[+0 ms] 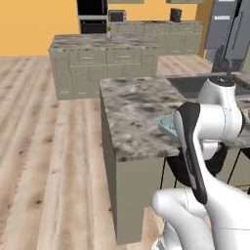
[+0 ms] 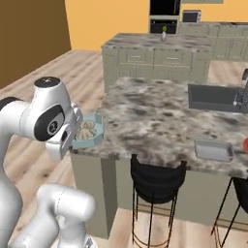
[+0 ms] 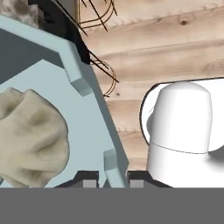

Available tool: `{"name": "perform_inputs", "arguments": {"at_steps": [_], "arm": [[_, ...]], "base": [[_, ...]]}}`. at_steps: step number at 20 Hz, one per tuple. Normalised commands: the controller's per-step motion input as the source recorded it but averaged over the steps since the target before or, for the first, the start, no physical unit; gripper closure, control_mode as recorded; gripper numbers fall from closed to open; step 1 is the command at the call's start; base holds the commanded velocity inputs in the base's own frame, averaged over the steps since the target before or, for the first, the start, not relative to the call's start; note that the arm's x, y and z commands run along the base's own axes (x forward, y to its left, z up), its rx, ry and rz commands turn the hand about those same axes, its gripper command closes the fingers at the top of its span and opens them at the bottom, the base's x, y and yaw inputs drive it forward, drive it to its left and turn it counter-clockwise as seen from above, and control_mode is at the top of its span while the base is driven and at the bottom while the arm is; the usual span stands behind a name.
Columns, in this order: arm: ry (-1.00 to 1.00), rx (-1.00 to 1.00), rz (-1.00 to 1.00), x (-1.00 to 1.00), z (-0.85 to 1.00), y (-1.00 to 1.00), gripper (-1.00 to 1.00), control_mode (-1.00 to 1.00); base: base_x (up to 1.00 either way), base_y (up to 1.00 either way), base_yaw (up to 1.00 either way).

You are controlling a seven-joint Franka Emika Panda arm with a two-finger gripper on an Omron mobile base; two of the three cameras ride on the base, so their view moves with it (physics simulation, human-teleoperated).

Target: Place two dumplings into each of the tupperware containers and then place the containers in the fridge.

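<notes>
In the hand view the fingers [image 3: 141,177] are nearly pressed together, pinching the rim of a pale blue container [image 3: 94,131] that runs up between them. A crinkled beige dumpling [image 3: 30,140] lies inside it, close to the pinched wall. Past the rim lie wooden floor planks and the dark wire legs of a stool [image 3: 98,26].

From the right base view, this container [image 2: 98,127] sits at the near left corner of the desk [image 2: 145,121], right beside the robot's hand and jutting over the edge. Whether it rests on the marble top or is lifted just off it cannot be told. Dumplings [image 2: 87,131] lie in it, seemingly two. From the left base view only a corner of the container [image 1: 166,124] peeks out behind the arm.

A black stool [image 2: 156,180] stands under the desk's near edge. Further right, near that same edge, lies a second container [image 2: 213,150], grey, with nothing visible in it. Beyond it a dark sink [image 2: 213,97] is set into the top.

Behind the desk stands an island [image 1: 102,58] of beige cabinets, with a small bottle [image 2: 163,34] on its top. The grey fridge [image 1: 229,29] stands far back at the right.
</notes>
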Motion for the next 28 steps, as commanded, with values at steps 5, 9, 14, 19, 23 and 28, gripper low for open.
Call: {"name": "perform_inputs", "arguments": {"at_steps": [5,9,14,19,23,28], "arm": [[0.00,0.00,0.00,0.00,0.00,0.00,1.00,1.00],[0.00,0.00,0.00,0.00,0.00,0.00,1.00,1.00],[0.00,0.00,0.00,0.00,0.00,0.00,1.00,1.00],[0.00,0.00,0.00,0.00,0.00,0.00,1.00,1.00],[0.00,0.00,0.00,0.00,0.00,0.00,1.00,1.00],[0.00,0.00,0.00,0.00,0.00,0.00,1.00,1.00]], "base": [[0.13,1.00,0.00],[0.60,1.00,0.00],[1.00,1.00,-0.23],[0.99,1.00,-0.44],[0.86,1.00,-0.61],[0.76,1.00,-0.62]]}}
